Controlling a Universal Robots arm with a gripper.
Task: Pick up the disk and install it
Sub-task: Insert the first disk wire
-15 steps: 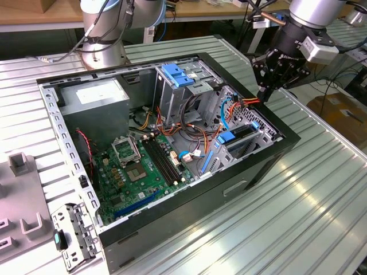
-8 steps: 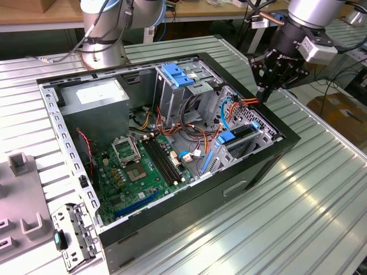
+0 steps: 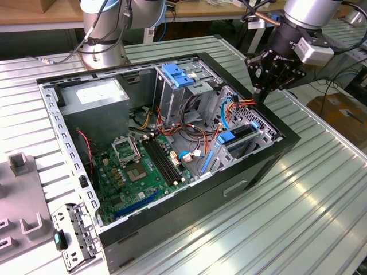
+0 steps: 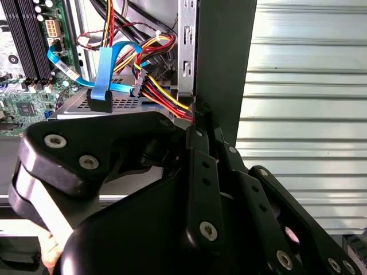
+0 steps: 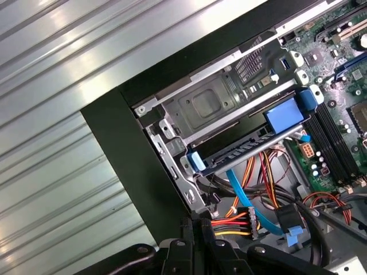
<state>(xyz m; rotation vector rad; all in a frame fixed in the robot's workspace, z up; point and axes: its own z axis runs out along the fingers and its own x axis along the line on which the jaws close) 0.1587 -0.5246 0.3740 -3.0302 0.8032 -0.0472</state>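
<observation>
Hovering at case (image 3: 287,139) corner: gripper (image 3: 260,98), fingers closed on coloured cables. Disk (image 5: 241,150) seated in bay, blue rails visible.

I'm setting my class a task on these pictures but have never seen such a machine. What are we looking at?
A robot arm works over an open computer case lying on a ribbed metal table. The exterior view comes from a camera off the arm; both wrist views come from cameras riding on it, looking past its black tool. The tool hangs at the case's rim, at the exterior view's right, nearly shut, holding coloured cables. Inside are a green circuit board, coloured cables, and a blue-railed slab, probably the disk, sitting in a bay.
</observation>
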